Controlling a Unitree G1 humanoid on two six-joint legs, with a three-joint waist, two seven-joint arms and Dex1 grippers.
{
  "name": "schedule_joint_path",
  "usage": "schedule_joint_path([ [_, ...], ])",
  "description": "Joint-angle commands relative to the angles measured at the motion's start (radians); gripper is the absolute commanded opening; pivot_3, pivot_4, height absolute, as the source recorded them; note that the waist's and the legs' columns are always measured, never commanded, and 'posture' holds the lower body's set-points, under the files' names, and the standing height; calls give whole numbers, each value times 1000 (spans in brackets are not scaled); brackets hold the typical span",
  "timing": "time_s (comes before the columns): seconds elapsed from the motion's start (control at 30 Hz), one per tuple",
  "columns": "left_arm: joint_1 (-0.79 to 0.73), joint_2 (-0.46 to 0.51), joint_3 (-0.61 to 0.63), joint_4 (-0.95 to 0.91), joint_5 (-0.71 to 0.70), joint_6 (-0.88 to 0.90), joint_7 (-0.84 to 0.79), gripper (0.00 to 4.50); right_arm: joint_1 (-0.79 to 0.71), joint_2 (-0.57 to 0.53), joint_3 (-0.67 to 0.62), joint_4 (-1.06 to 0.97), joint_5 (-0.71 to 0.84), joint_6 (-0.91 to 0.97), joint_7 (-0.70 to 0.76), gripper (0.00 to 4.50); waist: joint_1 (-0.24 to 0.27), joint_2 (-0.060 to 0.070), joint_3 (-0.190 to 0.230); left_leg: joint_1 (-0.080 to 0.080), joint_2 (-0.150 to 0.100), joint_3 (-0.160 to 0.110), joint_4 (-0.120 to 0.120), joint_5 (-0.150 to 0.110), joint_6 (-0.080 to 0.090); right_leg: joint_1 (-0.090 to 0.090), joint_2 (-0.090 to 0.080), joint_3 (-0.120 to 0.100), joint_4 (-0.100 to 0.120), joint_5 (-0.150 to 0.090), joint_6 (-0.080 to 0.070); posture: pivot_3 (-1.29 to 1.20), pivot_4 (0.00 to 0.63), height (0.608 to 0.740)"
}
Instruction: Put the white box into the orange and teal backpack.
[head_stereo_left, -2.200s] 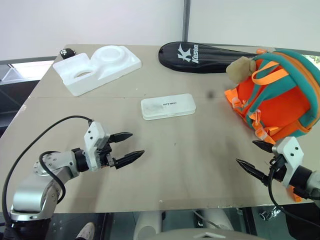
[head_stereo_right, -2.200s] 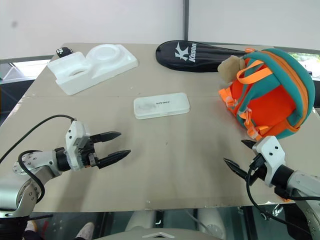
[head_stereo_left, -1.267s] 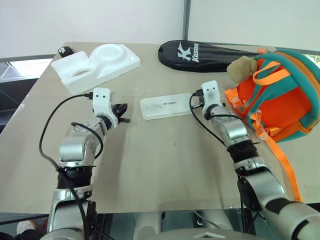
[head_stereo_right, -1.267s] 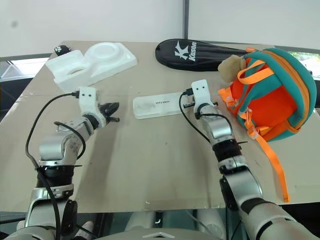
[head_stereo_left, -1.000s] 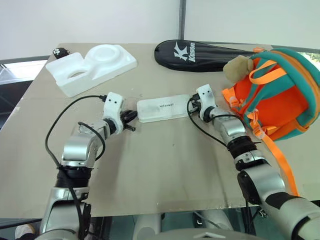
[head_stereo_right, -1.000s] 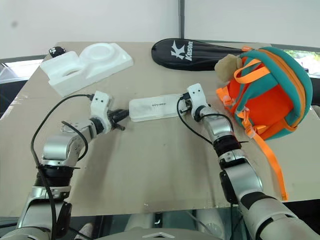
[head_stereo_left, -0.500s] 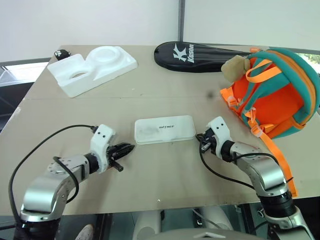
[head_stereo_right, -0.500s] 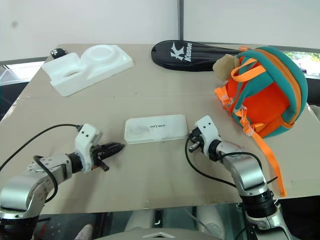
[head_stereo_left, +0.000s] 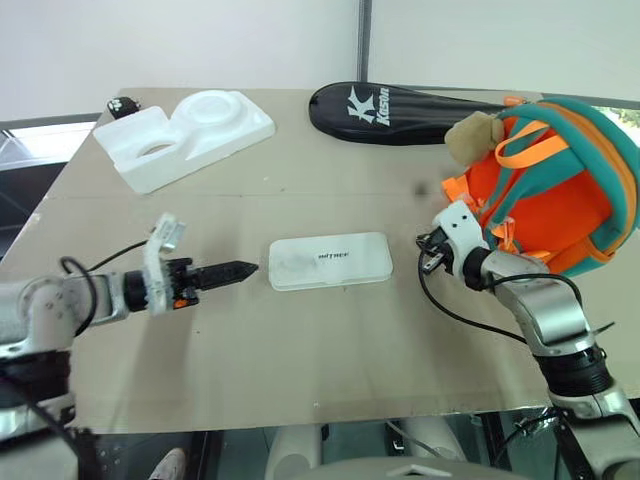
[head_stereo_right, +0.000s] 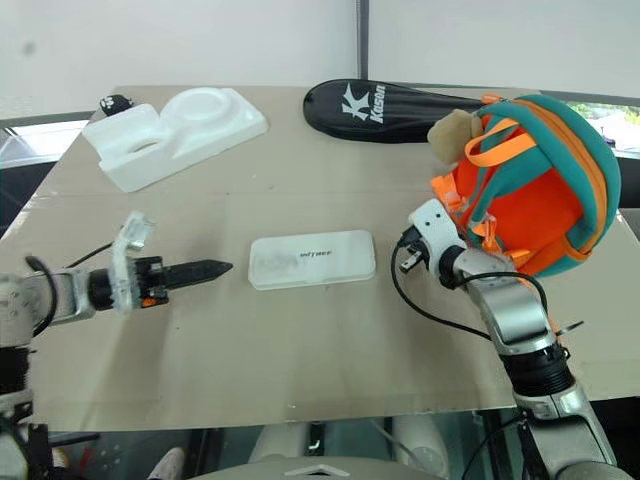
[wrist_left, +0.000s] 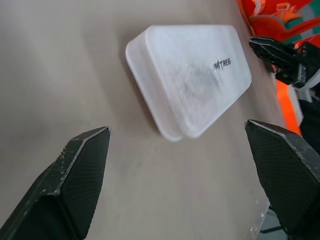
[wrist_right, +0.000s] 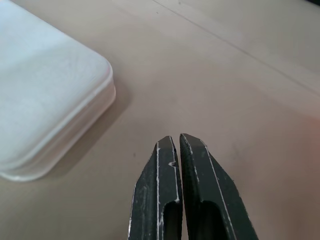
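Note:
The white box (head_stereo_left: 330, 261) lies flat on the table's middle, lid up, with dark lettering on top. To its left my left gripper (head_stereo_left: 228, 270) points at its short end from a short gap. The left wrist view shows this gripper (wrist_left: 176, 129) open wide, with the box (wrist_left: 192, 75) ahead of it and nothing between its fingers. My right gripper (head_stereo_left: 431, 263) hovers just off the box's right end; its fingertips (wrist_right: 172, 142) are shut and empty. The orange and teal backpack (head_stereo_left: 560, 190) stands at the right with a tan plush toy (head_stereo_left: 470, 135) on it.
A white foam tray (head_stereo_left: 185, 135) with round hollows sits at the back left, with a small black object (head_stereo_left: 120, 105) beside it. A black racket case (head_stereo_left: 400, 100) lies along the far edge. Bare tabletop (head_stereo_left: 330, 350) stretches from the box to the near edge.
The box has slid toward the near edge, pressed between both grippers. Both grippers then drew away from its ends. The left one rolled and opened wide, while the right stayed shut.

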Motion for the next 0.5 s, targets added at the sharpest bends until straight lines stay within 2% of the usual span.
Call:
schedule_joint_path([
  [0.03, -73, -65, -75, 61, 27, -27, 2, 4434, -75, 20, 89, 77, -59, -32, 20, 0, -1, 0, 0, 0, 0, 0, 0, 0, 0, 0, 0, 0, 0, 0, 0, 0, 150, 740],
  [0.17, -125, -137, -122, 116, 41, -36, -7, 4434, -129, 93, 159, 161, -69, -77, 53, 0, 0, 0, 0, 0, 0, -1, 1, 0, 0, 0, 0, 0, 1, 0, 0, 0, 150, 740],
  [0.37, -152, -211, -56, 158, 1, 19, 5, 4434, -157, 177, 154, 228, -84, -142, 38, 0, -1, -1, 0, 0, 0, -1, 1, 0, 0, 0, 0, 0, 2, 0, 0, 0, 150, 740],
  [0.43, -139, -218, -24, 151, -7, 33, 16, 3892, -144, 167, 132, 218, -88, -166, 37, 0, -1, -1, 0, 0, 0, -1, 1, 0, 0, 0, 0, 0, 2, 0, 0, 0, 150, 740],
  [0.5, -128, -225, 8, 143, -20, 50, 28, 3158, -122, 154, 103, 195, -86, -180, 29, 0, -1, -1, 0, 0, 0, -1, 1, 0, 0, 0, 0, 0, 2, 0, 0, 0, 150, 740],
])
